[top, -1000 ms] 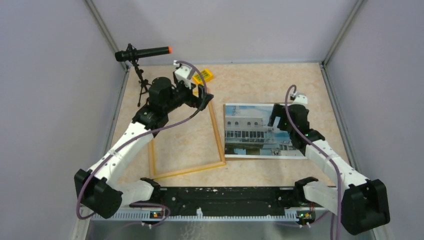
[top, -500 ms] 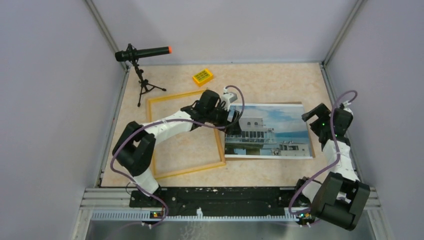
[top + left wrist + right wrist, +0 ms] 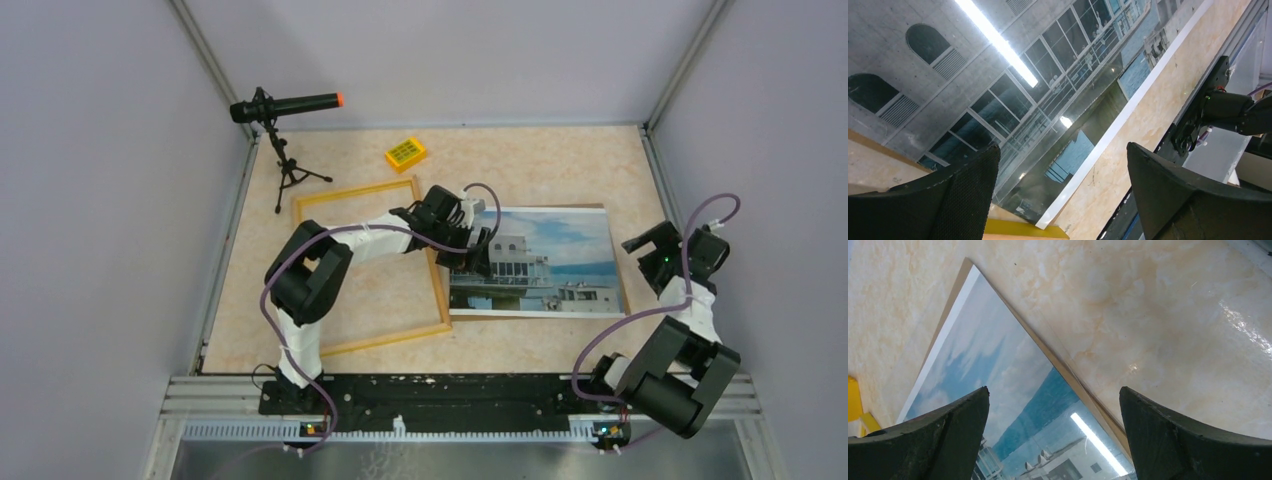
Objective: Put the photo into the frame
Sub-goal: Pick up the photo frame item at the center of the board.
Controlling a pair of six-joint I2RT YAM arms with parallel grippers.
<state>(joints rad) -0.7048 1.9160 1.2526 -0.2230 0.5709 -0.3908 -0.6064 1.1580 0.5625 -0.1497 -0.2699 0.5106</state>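
Over the left edge of the photo point(image 3: 545, 262), my left hand point(image 3: 476, 245) hovers wide open, fresh from the frame point(image 3: 380, 340); my right hand point(image 3: 648, 243), also spread, has backed away. The photo lies beside the frame, awaiting pickup.

The photo point(image 3: 540, 262) is glossy paper and mirrors a ceiling light strip. Under it, the cardboard board point(image 3: 1068, 374) shows a matt brown edge. The frame point(image 3: 376, 340) is pale yellowish wood with a dull finish. The worktop point(image 3: 520, 160) is smooth and marble-patterned, with a sheen toward its right edge. The left gripper point(image 3: 1063, 150) has matt black fingers point(image 3: 963, 195), one finely mesh-textured.
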